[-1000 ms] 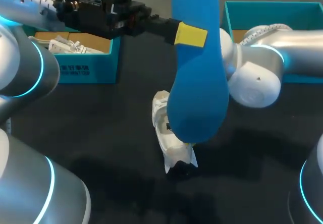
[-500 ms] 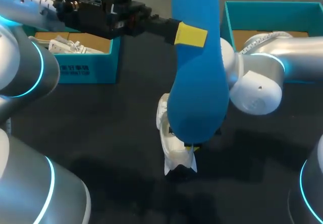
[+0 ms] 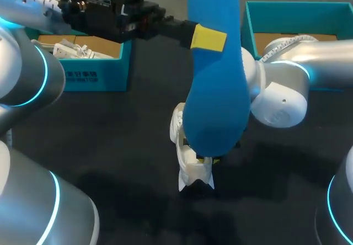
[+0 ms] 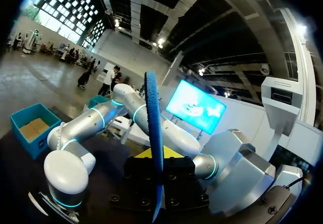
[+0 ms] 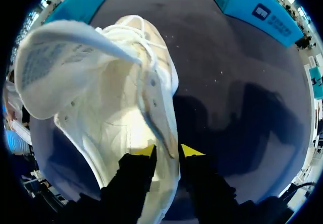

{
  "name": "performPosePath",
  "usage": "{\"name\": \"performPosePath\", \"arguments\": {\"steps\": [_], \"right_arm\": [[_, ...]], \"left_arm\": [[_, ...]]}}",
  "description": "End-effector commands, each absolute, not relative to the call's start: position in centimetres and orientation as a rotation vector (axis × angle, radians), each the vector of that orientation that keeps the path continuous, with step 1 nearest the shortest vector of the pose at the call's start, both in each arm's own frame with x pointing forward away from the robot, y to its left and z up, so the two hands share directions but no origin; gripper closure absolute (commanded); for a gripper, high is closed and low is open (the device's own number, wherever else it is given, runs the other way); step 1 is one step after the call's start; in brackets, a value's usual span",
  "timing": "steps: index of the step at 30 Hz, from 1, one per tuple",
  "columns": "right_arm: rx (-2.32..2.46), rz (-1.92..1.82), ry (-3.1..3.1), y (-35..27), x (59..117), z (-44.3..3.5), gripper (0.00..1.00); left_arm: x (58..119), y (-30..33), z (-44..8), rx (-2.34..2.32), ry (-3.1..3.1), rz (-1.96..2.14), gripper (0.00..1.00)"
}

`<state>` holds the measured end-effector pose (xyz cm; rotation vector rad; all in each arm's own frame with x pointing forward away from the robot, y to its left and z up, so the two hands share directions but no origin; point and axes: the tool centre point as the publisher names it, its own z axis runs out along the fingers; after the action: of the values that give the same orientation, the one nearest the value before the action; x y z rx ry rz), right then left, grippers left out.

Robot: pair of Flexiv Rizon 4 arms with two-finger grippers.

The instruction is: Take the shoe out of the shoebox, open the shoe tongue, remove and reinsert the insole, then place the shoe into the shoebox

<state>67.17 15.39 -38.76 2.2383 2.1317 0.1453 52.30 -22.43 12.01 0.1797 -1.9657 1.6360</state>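
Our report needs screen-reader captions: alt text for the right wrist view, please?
The end effector grips one side wall of a white shoe, a yellow tip on either side. The shoe rests on the dark table, tongue folded back.

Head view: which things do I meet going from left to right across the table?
The left shoebox → blue insole → right shoebox. The white shoe overlaps the insole, so it is left out.
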Motion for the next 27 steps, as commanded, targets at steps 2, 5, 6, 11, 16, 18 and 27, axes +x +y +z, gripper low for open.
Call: {"name": "performPosePath", "arguments": {"steps": [2, 5, 6, 11, 16, 18, 27], "right_arm": [[2.199, 0.142, 2.140, 15.4, 67.1, -35.7, 0.00], [2.178, 0.168, 2.160, 15.1, 67.2, -34.3, 0.00], [2.178, 0.168, 2.160, 15.1, 67.2, -34.3, 0.00], [2.178, 0.245, 2.218, 14.1, 67.2, -32.0, 0.00], [2.195, 0.361, 2.283, 12.6, 67.4, -30.9, 0.00], [2.185, 0.423, 2.328, 12.2, 67.6, -30.5, 0.00], [2.131, 0.442, 2.387, 12.0, 68.1, -29.8, 0.00]], "left_arm": [[52.3, -22.6, 11.9, 0.180, -1.963, 1.639, 1.00], [52.3, -22.6, 11.9, 0.180, -1.963, 1.639, 1.00], [52.3, -22.6, 11.9, 0.180, -1.963, 1.639, 1.00], [52.3, -22.6, 11.9, 0.180, -1.963, 1.639, 1.00], [52.3, -22.6, 11.9, 0.180, -1.963, 1.639, 1.00], [52.3, -22.6, 11.9, 0.180, -1.963, 1.639, 1.00], [52.3, -22.6, 11.9, 0.180, -1.963, 1.639, 1.00]]}}
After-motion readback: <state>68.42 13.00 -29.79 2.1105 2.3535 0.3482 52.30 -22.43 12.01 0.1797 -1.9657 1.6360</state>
